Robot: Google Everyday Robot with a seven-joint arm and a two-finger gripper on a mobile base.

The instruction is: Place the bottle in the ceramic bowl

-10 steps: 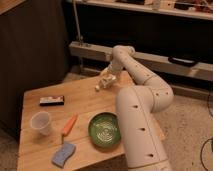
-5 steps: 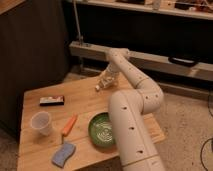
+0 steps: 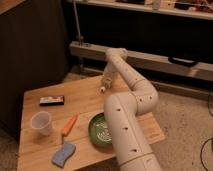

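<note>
My gripper [image 3: 106, 80] is over the far edge of the wooden table [image 3: 35, 150], at the end of my white arm [image 3: 131, 125]. It is closing, its pale tip a little above the tabletop. The dark-green ceramic bowl [image 3: 98, 131] sits at the table's near right, partly hidden behind my arm. The gripper is well behind the bowl and apart from it.
A translucent plastic cup [image 3: 41, 122] stands at the left. An orange stick [image 3: 69, 125] lies between cup and bowl. A blue sponge [image 3: 63, 155] lies near the front edge. A flat black object [image 3: 52, 100] lies at the back left. A dark cabinet [image 3: 30, 55] stands behind.
My arm has straightened and shifted left across the view. The gripper has stayed near the far edge, dropping only slightly.
</note>
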